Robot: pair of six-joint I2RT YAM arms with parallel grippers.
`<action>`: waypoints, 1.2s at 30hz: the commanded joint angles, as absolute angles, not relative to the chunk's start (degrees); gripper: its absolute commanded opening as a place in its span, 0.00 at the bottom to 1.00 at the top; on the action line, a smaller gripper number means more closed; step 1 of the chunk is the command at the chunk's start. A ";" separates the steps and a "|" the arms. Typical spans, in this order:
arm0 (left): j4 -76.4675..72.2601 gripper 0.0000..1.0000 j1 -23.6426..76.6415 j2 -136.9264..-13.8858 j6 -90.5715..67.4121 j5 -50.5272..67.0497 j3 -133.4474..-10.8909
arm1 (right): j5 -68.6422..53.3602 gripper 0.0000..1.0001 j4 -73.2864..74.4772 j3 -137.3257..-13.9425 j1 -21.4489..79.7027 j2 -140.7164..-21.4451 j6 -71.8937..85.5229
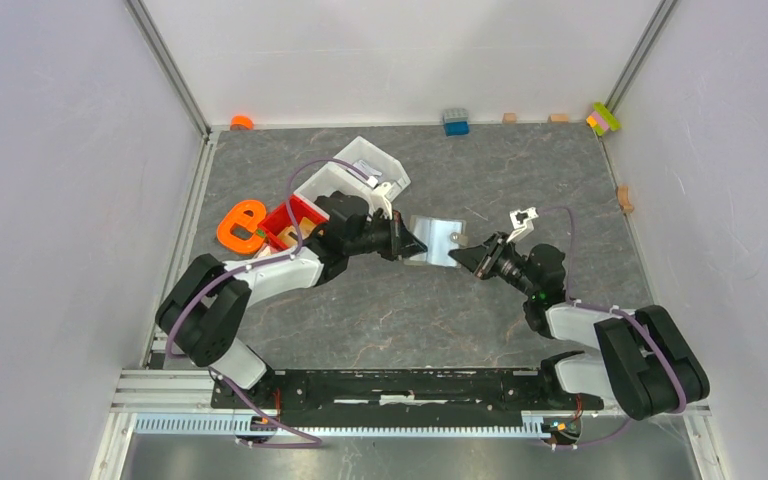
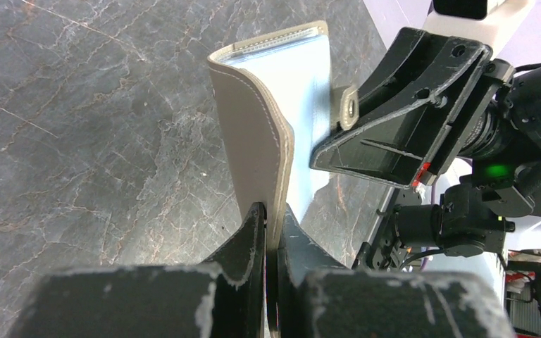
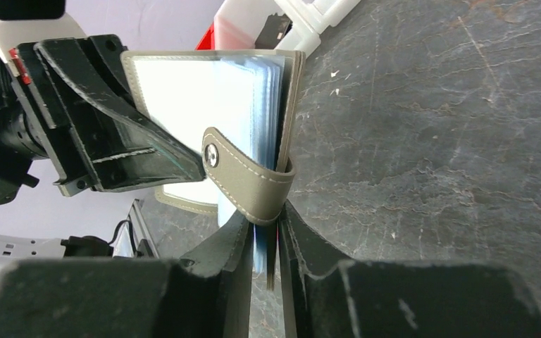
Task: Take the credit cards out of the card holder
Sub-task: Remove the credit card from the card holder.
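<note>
The taupe card holder [image 1: 438,240] hangs open above the middle of the table, held between both arms. My left gripper [image 2: 273,222] is shut on the edge of one flap [image 2: 250,134]. Pale, clear sleeves show inside that flap. My right gripper [image 3: 264,218] is partly open around the opposite flap [image 3: 294,105], together with the snap strap [image 3: 246,179] and the edges of the clear sleeves. Those sleeves look empty. In the top view, the left gripper [image 1: 415,247] and right gripper [image 1: 460,258] face each other across the holder.
A red bin [image 1: 295,222] and a white bin [image 1: 360,172] stand behind the left arm, with an orange object [image 1: 240,225] beside them. Small blocks lie along the back wall, among them a blue one [image 1: 455,122] and a multicoloured one [image 1: 604,118].
</note>
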State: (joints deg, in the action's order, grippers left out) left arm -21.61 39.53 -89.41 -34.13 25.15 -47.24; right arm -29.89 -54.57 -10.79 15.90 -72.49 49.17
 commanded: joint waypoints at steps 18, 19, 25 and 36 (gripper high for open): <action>-16.96 0.66 40.43 -90.26 -32.77 24.58 -51.50 | -32.59 0.18 -56.85 -15.68 20.20 -75.46 46.82; -16.67 0.70 40.50 -90.35 -32.74 24.35 -51.50 | -32.75 0.18 -57.08 -15.68 20.29 -75.41 46.85; -14.38 0.71 40.80 -91.83 -32.48 23.94 -53.10 | -33.61 0.16 -59.33 -15.61 21.07 -75.43 47.45; -12.26 0.26 39.61 -91.15 -33.39 20.16 -52.85 | -32.05 0.34 -57.38 -15.31 21.21 -74.79 46.70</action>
State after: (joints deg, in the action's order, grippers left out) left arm -12.12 40.47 -91.94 -33.95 22.37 -51.66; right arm -32.45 -55.59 -13.39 20.97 -75.48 47.86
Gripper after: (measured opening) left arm 0.274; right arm 0.299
